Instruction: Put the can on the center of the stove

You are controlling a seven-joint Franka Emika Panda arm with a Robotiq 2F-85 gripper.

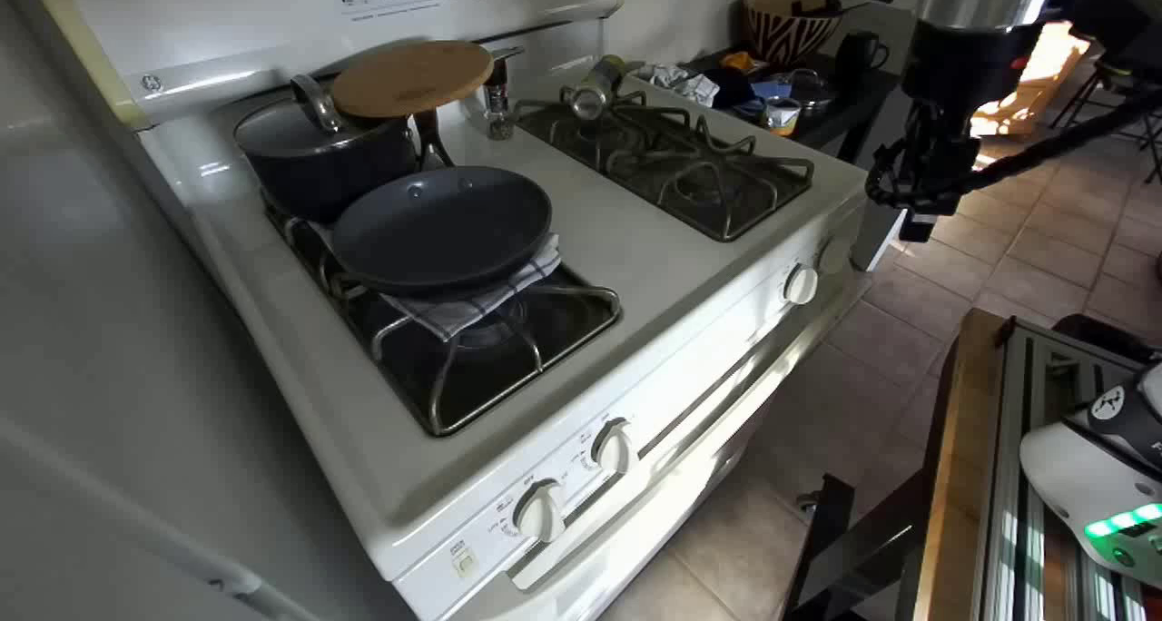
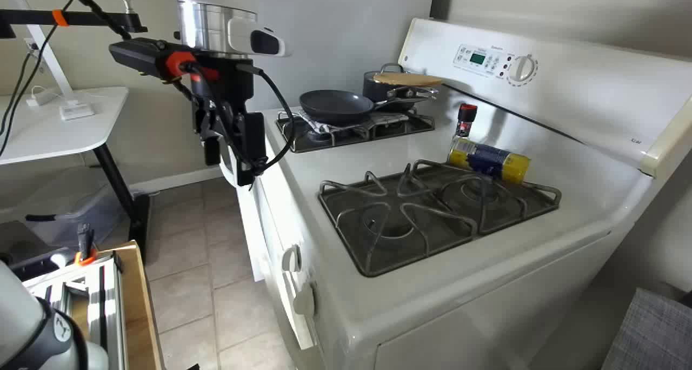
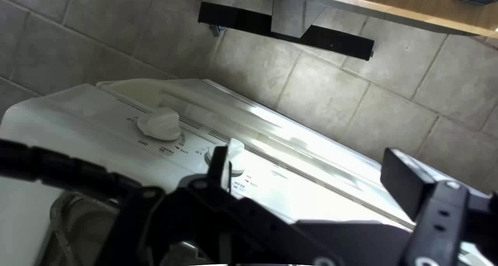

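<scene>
The black metal pincer (image 3: pixel 309 161) is gaping. The blue-and-yellow metal can (image 2: pixel 489 160), label illegible, is lying far back on the white gas stove (image 1: pixel 654 262), long axis near-level, silvery end (image 1: pixel 588 104) facing the camera in an exterior view.

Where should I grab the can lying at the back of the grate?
Likely mid-body, straight down from above, fingers across its width: the can lies on its side on the grate, rounded top exposed, with the shaker near one end.
</scene>
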